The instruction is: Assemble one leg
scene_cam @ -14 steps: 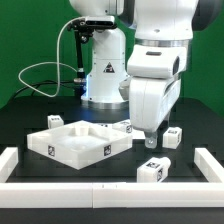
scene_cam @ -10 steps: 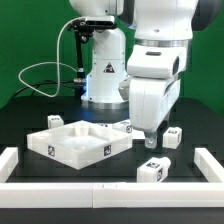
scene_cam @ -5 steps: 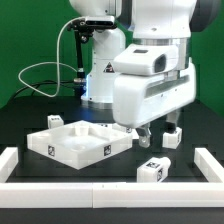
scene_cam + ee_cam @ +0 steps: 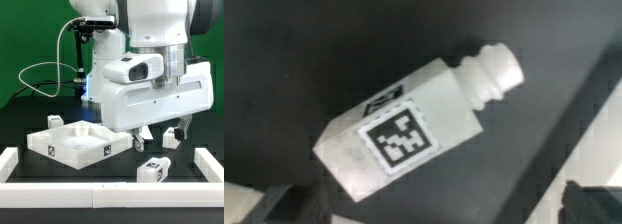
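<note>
A white leg (image 4: 411, 125) with a square marker tag and a round peg end lies on its side on the black table, filling the wrist view. My gripper (image 4: 434, 208) hangs above it, open and empty, with dark fingertips (image 4: 267, 206) at the frame's corners. In the exterior view my gripper (image 4: 162, 138) hovers just right of the large white panel (image 4: 70, 143). A leg (image 4: 170, 140) shows between its fingers and another leg (image 4: 153, 171) lies in front of it. A further leg (image 4: 126, 127) sits by the panel's far right corner.
Low white rails run along the front (image 4: 100, 190), the exterior view's left (image 4: 8, 160) and right (image 4: 211, 162) of the table. The robot base (image 4: 100, 70) and a cable (image 4: 40, 75) stand behind.
My hand has turned about its vertical axis, so its broad side now faces the camera with both fingers spread apart. The legs and the panel have not moved.
</note>
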{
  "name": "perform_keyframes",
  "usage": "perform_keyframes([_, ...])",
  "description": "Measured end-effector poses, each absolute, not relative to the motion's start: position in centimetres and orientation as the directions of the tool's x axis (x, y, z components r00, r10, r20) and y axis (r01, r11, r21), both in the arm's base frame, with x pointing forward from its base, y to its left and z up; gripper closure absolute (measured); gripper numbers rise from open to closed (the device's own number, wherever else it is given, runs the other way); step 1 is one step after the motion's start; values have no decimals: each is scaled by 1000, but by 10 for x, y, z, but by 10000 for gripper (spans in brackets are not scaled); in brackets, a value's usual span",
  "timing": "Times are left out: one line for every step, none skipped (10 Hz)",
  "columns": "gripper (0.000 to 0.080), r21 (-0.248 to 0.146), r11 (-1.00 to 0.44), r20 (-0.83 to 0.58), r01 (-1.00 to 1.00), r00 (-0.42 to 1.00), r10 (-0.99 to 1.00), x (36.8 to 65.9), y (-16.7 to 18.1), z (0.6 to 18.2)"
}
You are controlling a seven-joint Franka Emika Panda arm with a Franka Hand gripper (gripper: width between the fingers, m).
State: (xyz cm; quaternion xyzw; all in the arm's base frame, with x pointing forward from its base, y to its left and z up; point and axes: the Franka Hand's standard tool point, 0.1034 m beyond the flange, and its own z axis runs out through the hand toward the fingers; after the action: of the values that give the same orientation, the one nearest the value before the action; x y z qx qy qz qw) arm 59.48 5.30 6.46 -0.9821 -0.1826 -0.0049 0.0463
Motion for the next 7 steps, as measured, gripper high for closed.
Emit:
perform_keyframes([150,-95,-960,21,263,965,262,594,52,63])
perform_keyframes([150,-100,-994,4,52,999,52,588,46,56])
perform_keyframes([150,-101,-993,-14,-62,998,-61,585,44,50])
perform_keyframes([150,-120,-983,-25,-142,990,-140,588,43,44])
perform_keyframes([150,-128,-976,-22,-177,984,-175,592,42,37])
perform_keyframes([150,-134,-962,-10,-237,971,-238,595,42,27])
perform_keyframes([150,-136,-950,-3,-282,959,-284,595,42,17])
